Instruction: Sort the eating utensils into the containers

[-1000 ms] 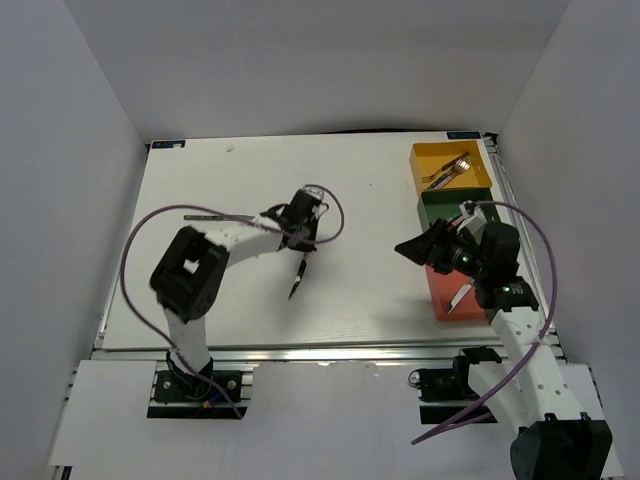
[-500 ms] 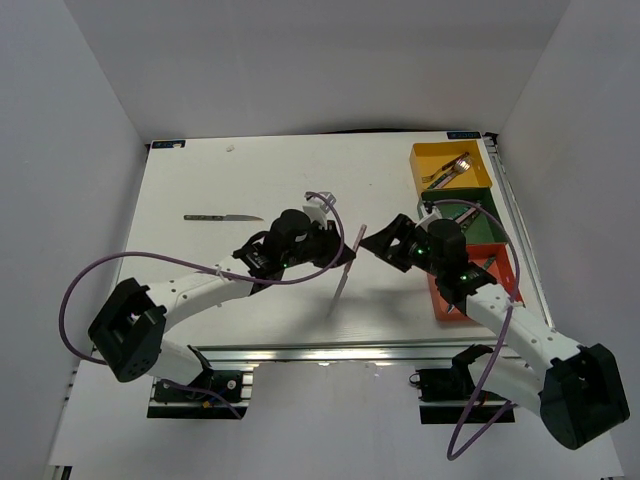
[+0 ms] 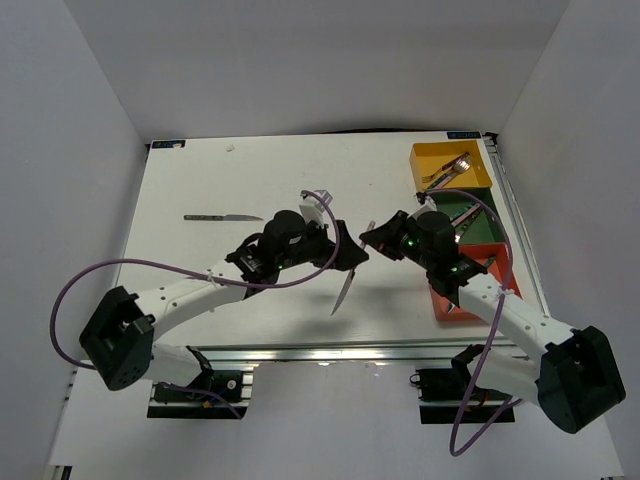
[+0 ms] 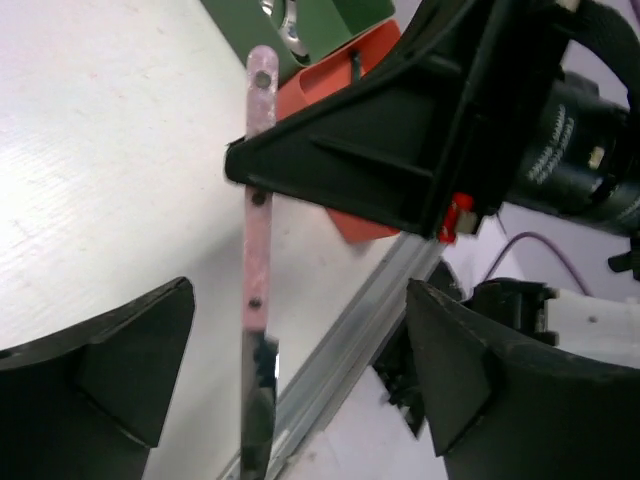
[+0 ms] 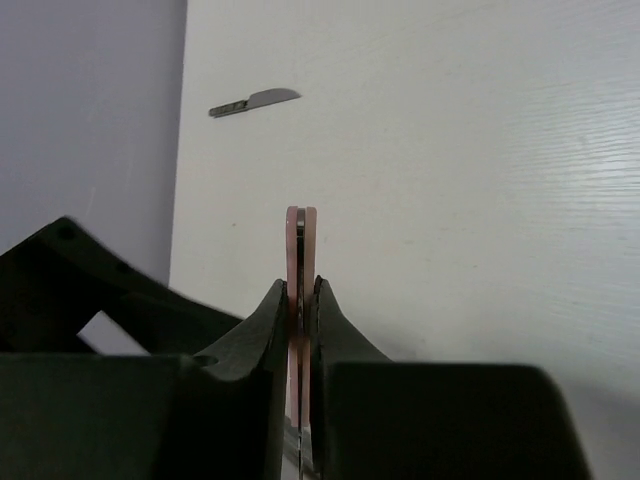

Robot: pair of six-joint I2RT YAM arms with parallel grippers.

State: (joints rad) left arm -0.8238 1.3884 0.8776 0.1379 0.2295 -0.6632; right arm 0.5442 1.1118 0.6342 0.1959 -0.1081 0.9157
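A pink-handled knife (image 3: 346, 286) hangs blade-down above the table between my two grippers. My right gripper (image 3: 368, 238) is shut on the top of its handle (image 5: 301, 240), and the jaws press flat on both sides. My left gripper (image 3: 350, 260) stands open around the knife, its fingers (image 4: 130, 360) well apart from the handle (image 4: 258, 200). The yellow container (image 3: 440, 150), the green container (image 3: 480, 200) and the red-orange container (image 3: 438, 300) line the right edge. Metal utensils (image 3: 450, 168) lie in the yellow one.
A dark-handled knife (image 3: 223, 216) lies flat on the table at the left, also seen far off as a knife (image 5: 255, 101) in the right wrist view. The two arms meet mid-table. The table's metal front rail (image 3: 320, 352) runs just below the hanging blade.
The right arm swung left from the bins to meet the left arm and shut on the knife's handle. The left gripper carried the knife right, then opened and let it go.
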